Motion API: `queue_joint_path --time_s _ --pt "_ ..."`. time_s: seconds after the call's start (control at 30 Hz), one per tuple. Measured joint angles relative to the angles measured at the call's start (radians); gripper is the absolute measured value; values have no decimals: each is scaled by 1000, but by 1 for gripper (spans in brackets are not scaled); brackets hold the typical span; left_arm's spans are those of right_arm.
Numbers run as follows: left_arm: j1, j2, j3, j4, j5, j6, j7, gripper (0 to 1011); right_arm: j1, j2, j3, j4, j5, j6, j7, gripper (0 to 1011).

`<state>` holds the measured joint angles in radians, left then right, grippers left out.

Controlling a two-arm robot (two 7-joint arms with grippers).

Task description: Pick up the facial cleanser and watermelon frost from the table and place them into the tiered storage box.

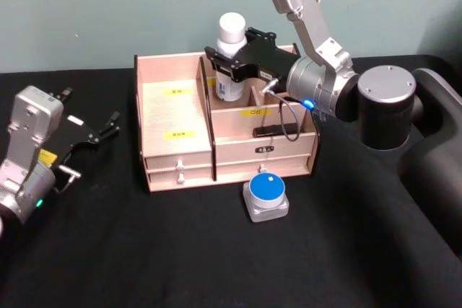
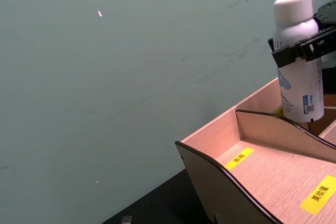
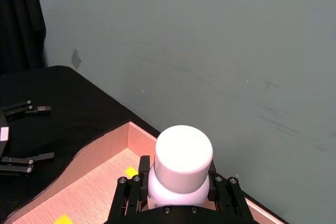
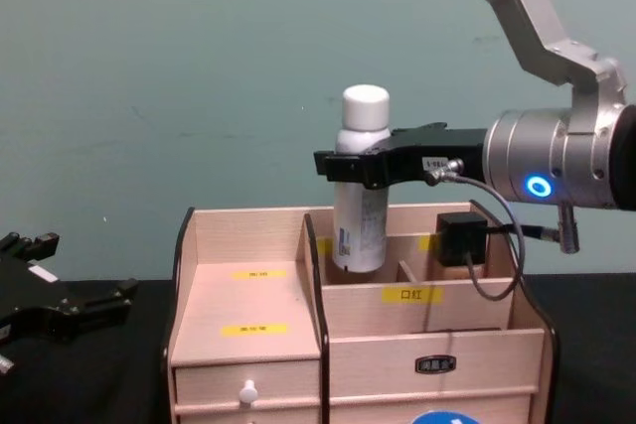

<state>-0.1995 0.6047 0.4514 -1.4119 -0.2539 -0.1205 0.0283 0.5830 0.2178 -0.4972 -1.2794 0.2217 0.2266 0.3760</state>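
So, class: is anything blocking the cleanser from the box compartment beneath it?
Nothing visible does. The right gripper holds the cleanser upright, its base below the box's back rim; that compartment's floor is hidden.

I see a table [image 1: 144,250] covered in black cloth, running back to a grey-green wall. On it, toward the back, stands a pale wooden stepped storage box [image 1: 238,151] with dark trim, yellow labels and white-knobbed drawers. Just in front of its right half sits a squat clear jar [image 1: 266,194] with a round blue lid.
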Motion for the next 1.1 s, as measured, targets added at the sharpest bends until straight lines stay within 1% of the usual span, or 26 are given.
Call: queue_joint_path --time_s 0.5,0.53,1.1 --pt "0 0 0 0 0 0 0 1009 16 -26 13 74 -4 -10 20 605" --pt "0 0 0 0 0 0 0 1010 21 -29 15 92 -2 -10 26 605" --pt "0 0 0 0 0 0 0 1010 41 -49 8 166 2 -15 46 605"
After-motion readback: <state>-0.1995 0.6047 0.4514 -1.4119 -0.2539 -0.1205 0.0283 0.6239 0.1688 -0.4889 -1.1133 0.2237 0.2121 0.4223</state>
